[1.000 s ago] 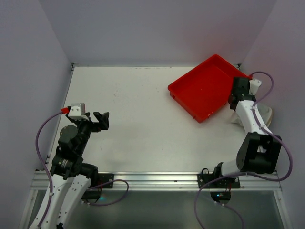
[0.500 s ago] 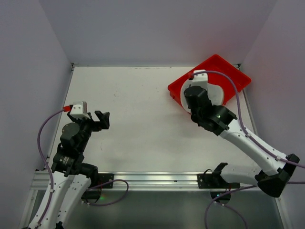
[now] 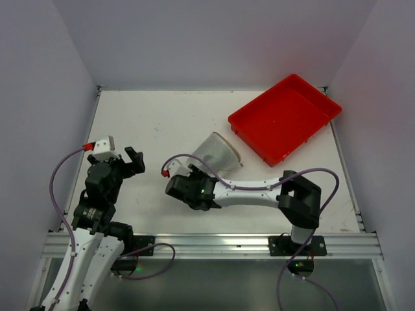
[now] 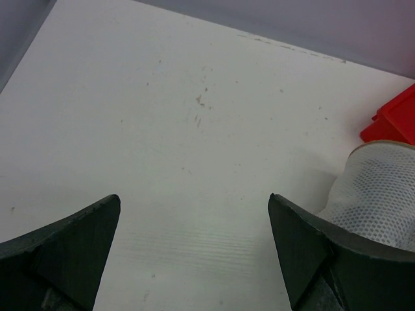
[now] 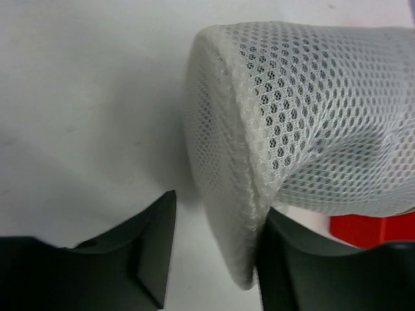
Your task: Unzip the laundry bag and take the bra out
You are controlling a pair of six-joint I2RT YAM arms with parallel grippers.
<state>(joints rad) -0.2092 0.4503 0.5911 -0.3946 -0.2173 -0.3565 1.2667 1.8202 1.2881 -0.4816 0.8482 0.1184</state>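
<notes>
The right gripper (image 5: 217,214) has its dark fingers parted around the stiff rim of the small white translucent mesh laundry bag (image 5: 311,97). The rim lies against one finger, and a strip of table shows between it and the other. The bag lies on its side on the white table (image 3: 162,123), near the middle, just short of the near-left corner of the red rectangular plastic tray (image 3: 285,120). Well apart on the left, the left gripper (image 4: 194,201) hangs above bare table with its jaws wide and nothing between them.
</notes>
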